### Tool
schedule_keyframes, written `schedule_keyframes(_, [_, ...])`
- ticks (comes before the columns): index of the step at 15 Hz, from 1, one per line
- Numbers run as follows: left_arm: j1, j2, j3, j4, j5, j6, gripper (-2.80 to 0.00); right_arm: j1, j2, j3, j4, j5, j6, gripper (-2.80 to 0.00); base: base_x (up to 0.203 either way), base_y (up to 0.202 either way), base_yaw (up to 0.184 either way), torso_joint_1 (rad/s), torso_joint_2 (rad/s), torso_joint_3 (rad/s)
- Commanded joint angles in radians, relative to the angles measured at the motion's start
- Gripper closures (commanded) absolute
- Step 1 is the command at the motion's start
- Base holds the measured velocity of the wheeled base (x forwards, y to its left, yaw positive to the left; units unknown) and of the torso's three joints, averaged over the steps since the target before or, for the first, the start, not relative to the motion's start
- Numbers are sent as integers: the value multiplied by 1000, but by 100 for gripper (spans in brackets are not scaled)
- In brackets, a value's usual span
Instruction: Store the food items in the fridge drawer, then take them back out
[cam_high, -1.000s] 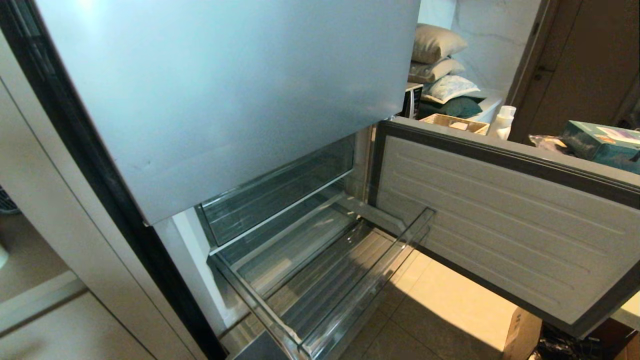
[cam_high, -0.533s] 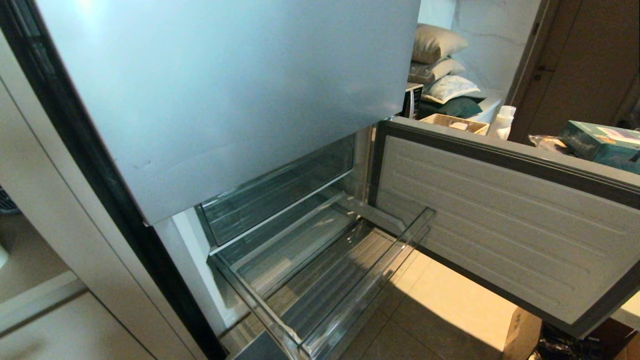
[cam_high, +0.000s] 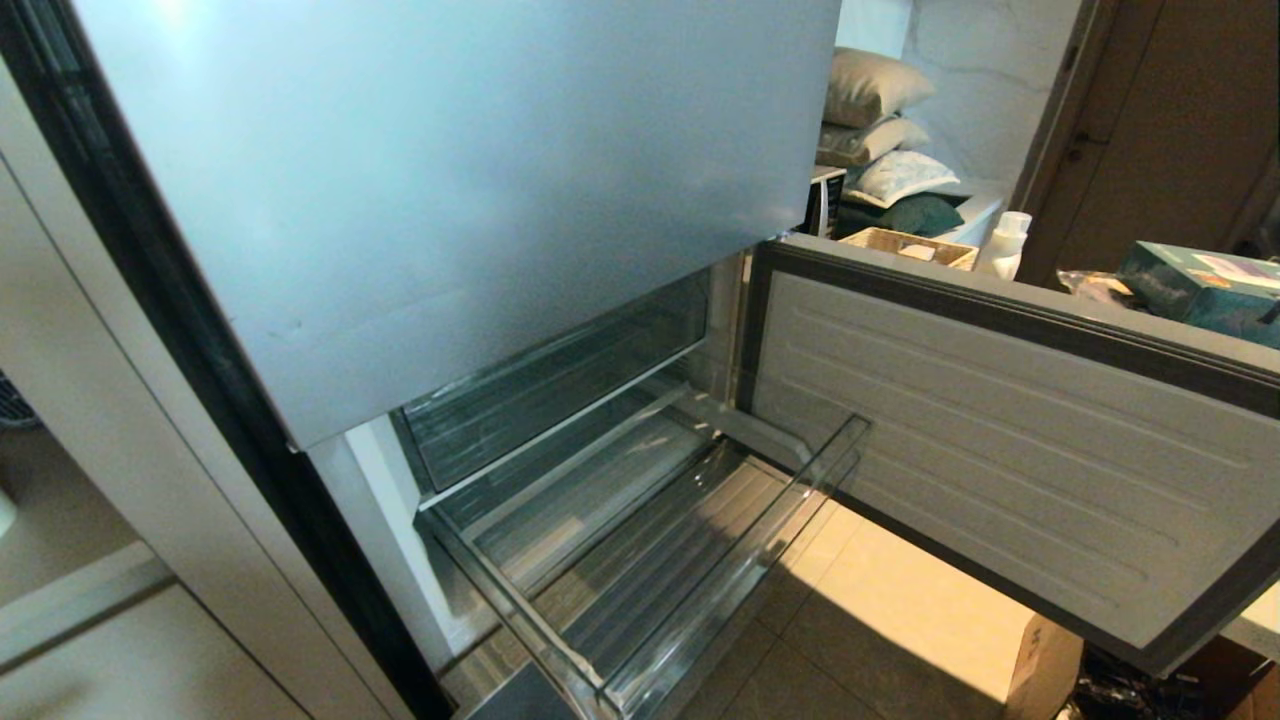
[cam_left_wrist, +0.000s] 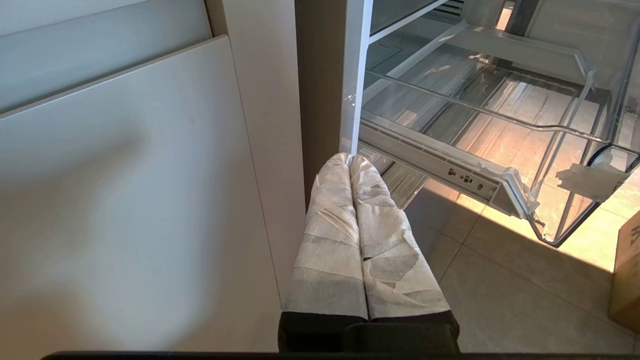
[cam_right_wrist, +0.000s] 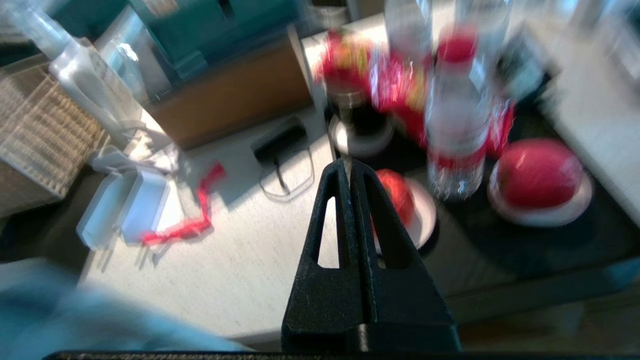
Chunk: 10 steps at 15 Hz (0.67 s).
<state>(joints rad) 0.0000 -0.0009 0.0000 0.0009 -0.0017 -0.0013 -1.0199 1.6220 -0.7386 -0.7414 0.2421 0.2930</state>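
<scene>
The fridge drawer (cam_high: 650, 570) stands pulled out below the silver-blue fridge door, its ribbed clear floor bare; it also shows in the left wrist view as the fridge drawer (cam_left_wrist: 500, 135). Neither arm is in the head view. My left gripper (cam_left_wrist: 350, 157), wrapped in white tape, is shut and hangs beside the fridge's left edge, short of the drawer. My right gripper (cam_right_wrist: 348, 162) is shut with nothing in it, above a pale counter. Just beyond its tips a red food item (cam_right_wrist: 400, 195) sits on a white dish, and a second food item (cam_right_wrist: 537, 172) sits on another dish further off.
The lower fridge door (cam_high: 1000, 440) stands open to the right of the drawer. On the counter are a clear bottle with a red label (cam_right_wrist: 457, 115), a red ribbon scrap (cam_right_wrist: 192, 220), a wicker basket (cam_right_wrist: 35, 130) and a black charger (cam_right_wrist: 280, 142).
</scene>
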Motion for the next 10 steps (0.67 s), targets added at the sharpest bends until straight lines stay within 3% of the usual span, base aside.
schedule_keyframes(1, [0,1,2,1,0,0,0,2,-266,40,-3,-19,3,0,0,0,0,0,0,0])
schedule_keyframes(3, [0,1,2,1,0,0,0,39,-407,59,-2,-49,4,0,0,0,0,0,0,0])
schedule_keyframes(5, [0,1,2,1,0,0,0,143,-513,75,-3,-86,0,0,0,0,0,0,0,0])
schedule_keyframes(7, [0,1,2,1,0,0,0,376,-598,92,7,-139,-26,0,0,0,0,0,0,0])
schedule_keyframes(10, [0,1,2,0,0,0,0,877,-709,106,137,-317,-118,0,0,0,0,0,0,0])
